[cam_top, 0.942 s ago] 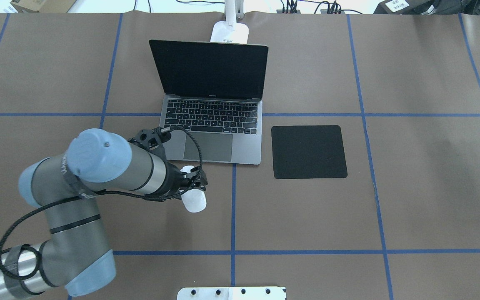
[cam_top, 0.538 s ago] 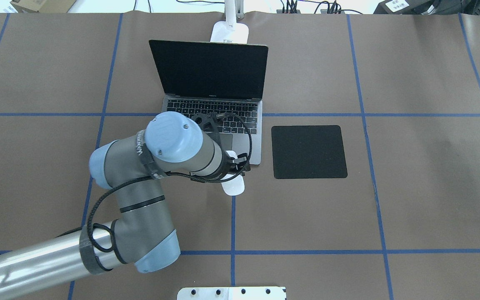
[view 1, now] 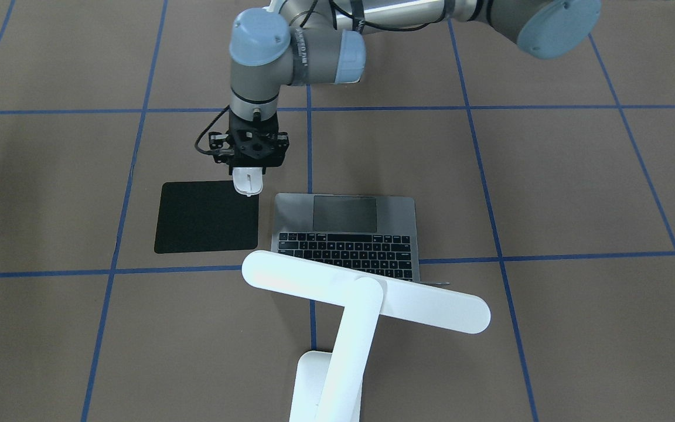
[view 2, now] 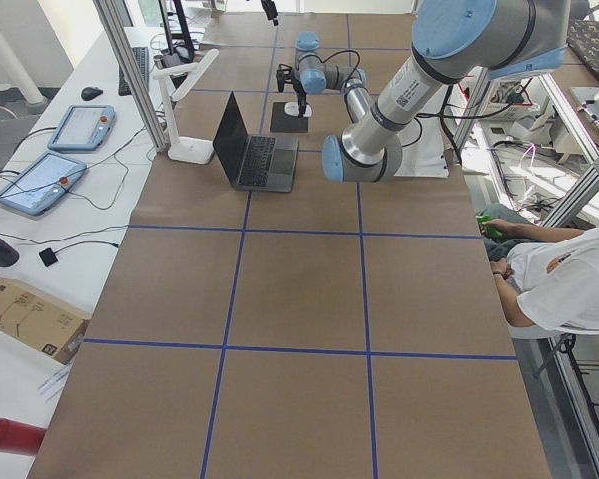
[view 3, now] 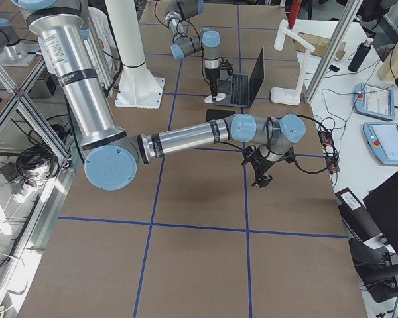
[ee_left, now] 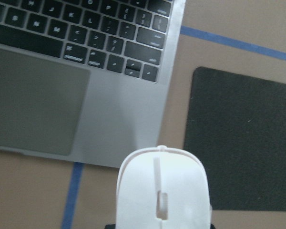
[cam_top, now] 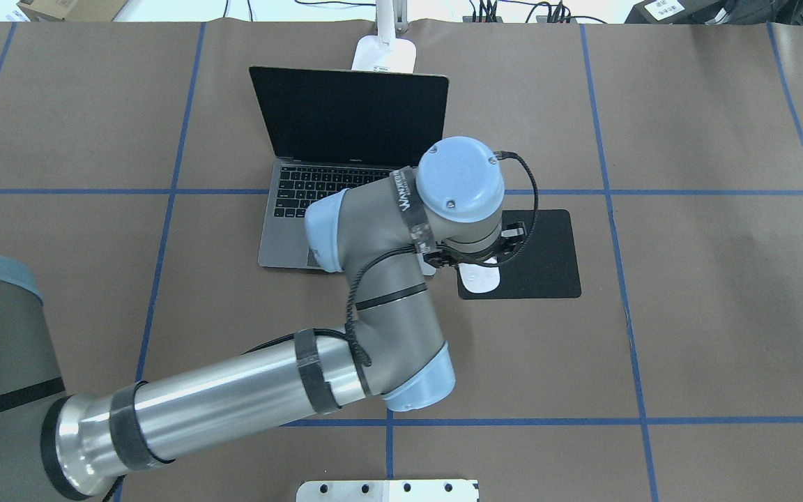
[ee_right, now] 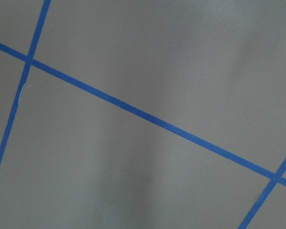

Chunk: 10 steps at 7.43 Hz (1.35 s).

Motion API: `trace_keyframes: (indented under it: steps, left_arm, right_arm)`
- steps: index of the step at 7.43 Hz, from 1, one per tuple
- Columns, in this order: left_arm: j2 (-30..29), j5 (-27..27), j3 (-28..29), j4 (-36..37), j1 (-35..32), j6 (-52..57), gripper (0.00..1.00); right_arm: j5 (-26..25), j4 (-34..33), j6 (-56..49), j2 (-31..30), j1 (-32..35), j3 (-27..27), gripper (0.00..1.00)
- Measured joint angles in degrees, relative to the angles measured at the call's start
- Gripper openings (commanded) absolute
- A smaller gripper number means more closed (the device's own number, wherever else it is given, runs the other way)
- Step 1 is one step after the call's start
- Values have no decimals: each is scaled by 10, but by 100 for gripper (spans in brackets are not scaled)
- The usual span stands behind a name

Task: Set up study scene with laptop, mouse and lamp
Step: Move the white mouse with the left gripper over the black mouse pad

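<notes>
My left gripper [view 1: 248, 174] is shut on the white mouse [view 1: 247, 183] and holds it just above the black mat's near corner beside the laptop [view 1: 346, 225]. The mouse also shows in the overhead view [cam_top: 479, 280] and the left wrist view [ee_left: 162, 191]. The open grey laptop [cam_top: 346, 118] stands mid-table with its screen dark. The white lamp [view 1: 367, 293] stands behind the laptop, its bar head above its base [cam_top: 385, 54] at the far edge. My right gripper [view 3: 260, 177] hangs over bare table far to the right; it is open.
The black square mat [cam_top: 541, 251] lies right of the laptop. Blue tape lines [cam_top: 390, 348] cross the brown table. A white bolted pedestal [cam_top: 387, 490] sits at the near edge. A person [view 2: 564, 274] sits beside the table.
My left arm has swung right with the mouse, from in front of the laptop's left corner, past its front edge, to the mat's near-left corner.
</notes>
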Motion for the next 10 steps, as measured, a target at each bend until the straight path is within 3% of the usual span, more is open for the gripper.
trace_keyframes:
  steps: [3, 5, 10]
  left_arm:
    - [-112, 54, 172, -20, 14, 47, 44]
    - [-150, 89, 254, -53, 25, 65, 44]
    - [-168, 99, 310, -79, 34, 72, 51]
  right_arm:
    - [1, 0, 0, 0, 0, 0, 99]
    - [2, 0, 0, 0, 0, 4, 99]
    - [5, 0, 0, -2, 0, 9, 99]
